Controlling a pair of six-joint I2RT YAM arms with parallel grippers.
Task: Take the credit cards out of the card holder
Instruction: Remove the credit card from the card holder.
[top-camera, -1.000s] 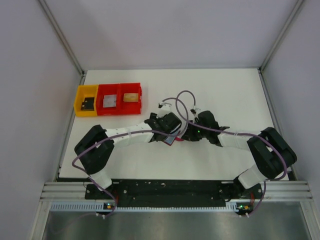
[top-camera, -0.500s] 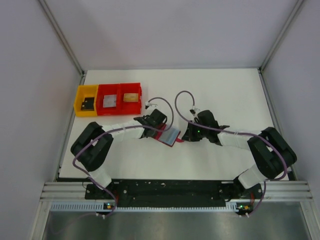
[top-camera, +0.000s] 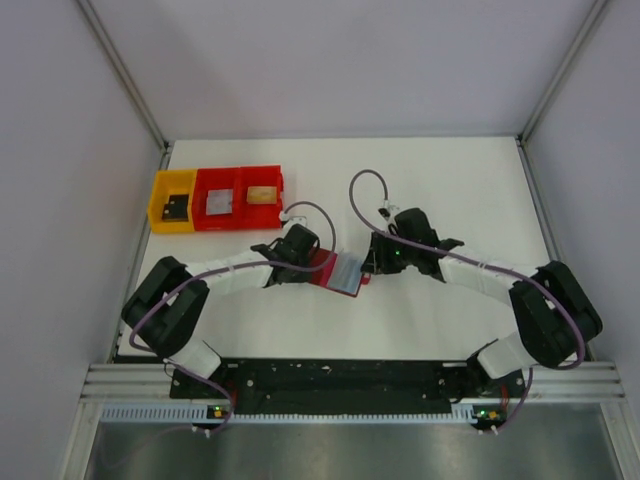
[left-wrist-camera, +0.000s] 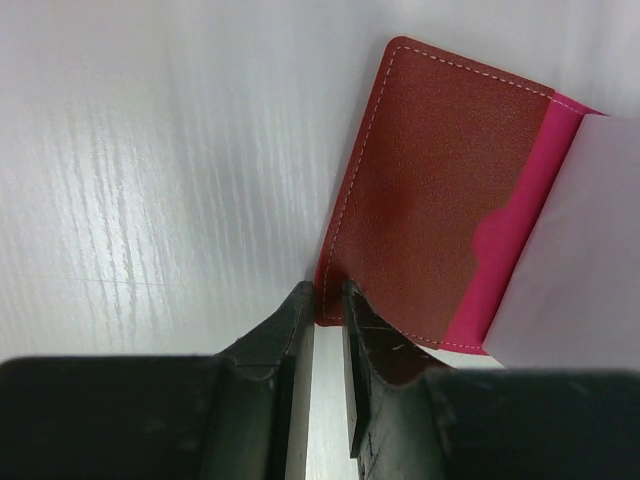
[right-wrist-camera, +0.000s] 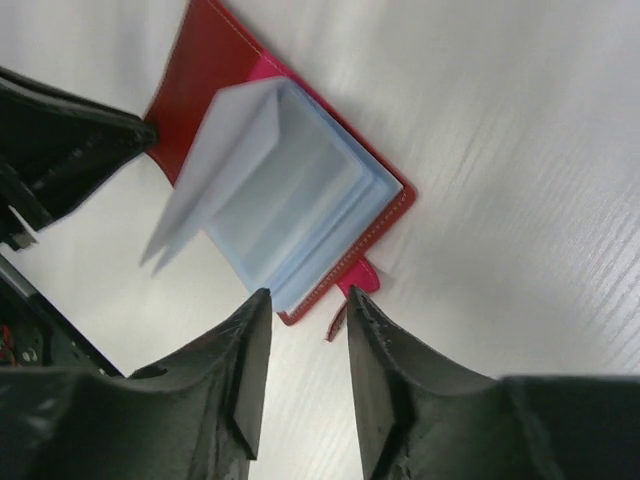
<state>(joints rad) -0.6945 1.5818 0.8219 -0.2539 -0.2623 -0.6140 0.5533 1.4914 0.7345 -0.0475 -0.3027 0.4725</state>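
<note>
Lying open on the worktop (top-camera: 450, 190) between both arms, the red card holder (top-camera: 338, 270) is fanning grey-blue pockets (top-camera: 348, 268). Left wrist: left jaws are pinching its cover edge, nearly closed. Right wrist: right jaws are hanging slightly parted, empty, beside its strap (right-wrist-camera: 358, 278).

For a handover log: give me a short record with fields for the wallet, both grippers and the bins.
card holder: open on the table, grey-blue pockets fanned up
left gripper: pinched on the red cover's edge
right gripper: open, at the opposite edge, holding nothing
bins: one yellow, two red, back left, a small flat item in each
</note>
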